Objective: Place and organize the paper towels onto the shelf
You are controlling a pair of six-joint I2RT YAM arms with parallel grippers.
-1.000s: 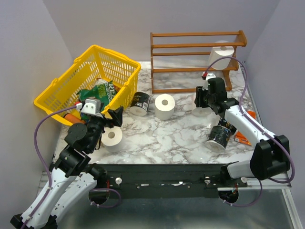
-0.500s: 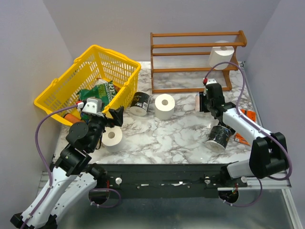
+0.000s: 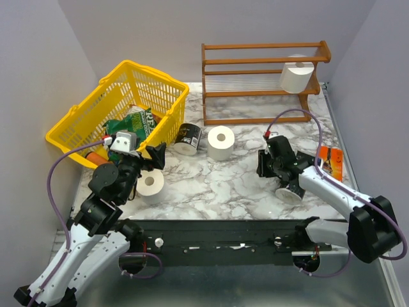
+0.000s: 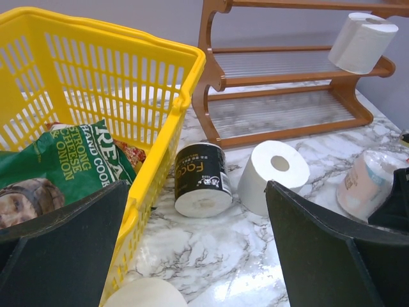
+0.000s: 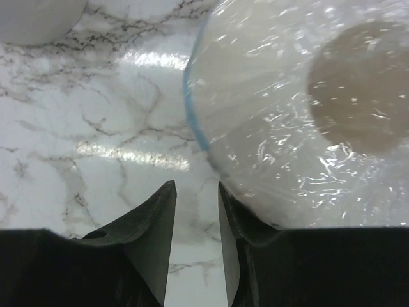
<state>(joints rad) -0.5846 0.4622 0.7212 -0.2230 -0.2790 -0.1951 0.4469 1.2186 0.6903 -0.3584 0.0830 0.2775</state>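
Note:
The reddish-brown shelf stands at the back, with one white paper towel roll on the right end of its middle tier; both also show in the left wrist view, shelf and roll. A bare roll stands upright mid-table. Another bare roll lies under my left gripper, which is wide open and empty. My right gripper is low over the marble, its jaws a narrow gap apart with nothing between them. A plastic-wrapped roll rests against the outside of its right finger.
A yellow basket with snack bags sits at the back left. A black-wrapped roll lies beside it. Another black roll lies under my right arm. An orange packet lies near the right edge.
My right gripper has pulled back from in front of the shelf toward the near side, down over the table. The left arm has not moved.

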